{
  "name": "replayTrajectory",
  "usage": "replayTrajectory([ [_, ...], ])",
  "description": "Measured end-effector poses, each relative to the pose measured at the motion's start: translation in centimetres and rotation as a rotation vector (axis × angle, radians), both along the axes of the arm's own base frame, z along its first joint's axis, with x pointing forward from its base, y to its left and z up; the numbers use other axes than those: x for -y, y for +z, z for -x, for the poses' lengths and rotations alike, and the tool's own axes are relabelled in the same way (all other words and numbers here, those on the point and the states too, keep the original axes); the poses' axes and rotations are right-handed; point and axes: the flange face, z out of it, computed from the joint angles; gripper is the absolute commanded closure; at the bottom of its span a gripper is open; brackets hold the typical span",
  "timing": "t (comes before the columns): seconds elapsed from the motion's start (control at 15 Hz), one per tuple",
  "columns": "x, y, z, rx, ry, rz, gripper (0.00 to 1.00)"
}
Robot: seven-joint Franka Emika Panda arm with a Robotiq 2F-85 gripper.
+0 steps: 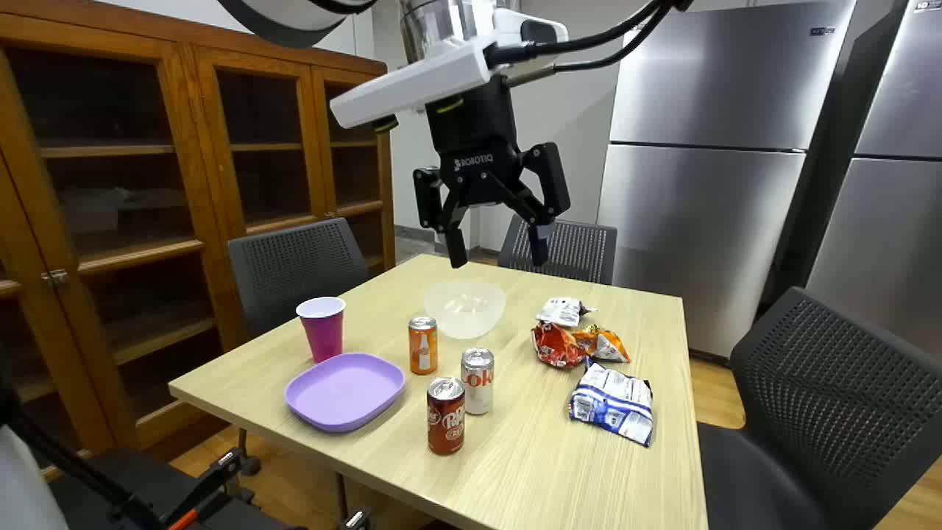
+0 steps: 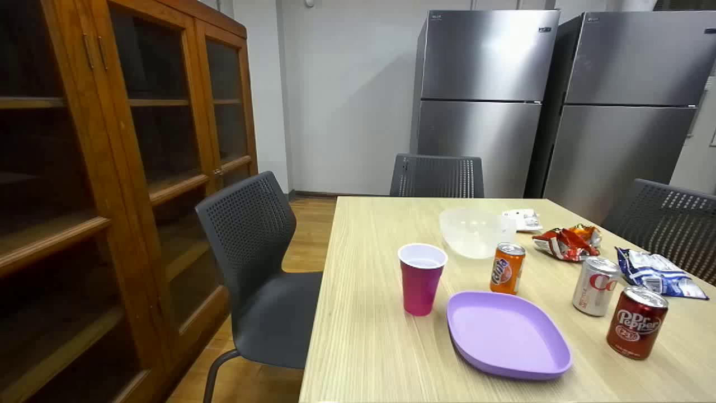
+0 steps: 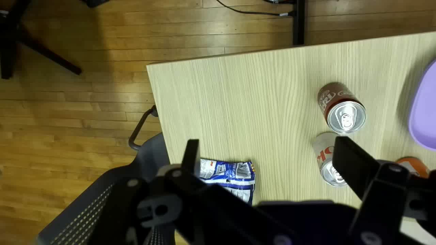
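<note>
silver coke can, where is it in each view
In an exterior view: the silver Coke can stands below centre.
In an exterior view: the silver Coke can stands at lower right.
Wrist view: the silver Coke can is right of and below centre, partly covered.
Shared landmark: the Dr Pepper can, its neighbour in all three.

In an exterior view, a rounded-square lilac plastic plate (image 1: 344, 391) lies on the pale wood-grain table (image 1: 530, 471); behind it, slightly left, stands a tall magenta plastic cup (image 1: 325, 333), behind it to the right an orange metal can (image 1: 423, 347), and farther behind on that side a round translucent plastic bowl (image 1: 465, 311). Right of the plate stand a dark red metal can (image 1: 446, 418), slightly forward, and a silver metal can (image 1: 478, 383). Well to its right lies a blue-and-white crumpled foil bag (image 1: 612, 401) and, farther behind the plate on that side, crumpled red-and-orange foil packaging (image 1: 561, 346) and a small white packet (image 1: 563, 312).
</note>
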Motion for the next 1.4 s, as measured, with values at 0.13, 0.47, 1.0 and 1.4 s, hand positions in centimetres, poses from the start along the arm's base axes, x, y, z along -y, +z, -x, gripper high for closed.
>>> replayTrajectory([
  [0.13, 0.0, 0.0, 0.0, -0.001, 0.0, 0.0, 0.0],
  [0.47, 0.0, 0.0, 0.0, -0.001, 0.0, 0.0, 0.0],
  [1.0, -0.2, -0.1, -0.4, 0.011, 0.01, 0.003, 0.0],
  [1.4, -2.3, -1.4, -2.8, 0.059, 0.052, -0.054, 0.0],
])
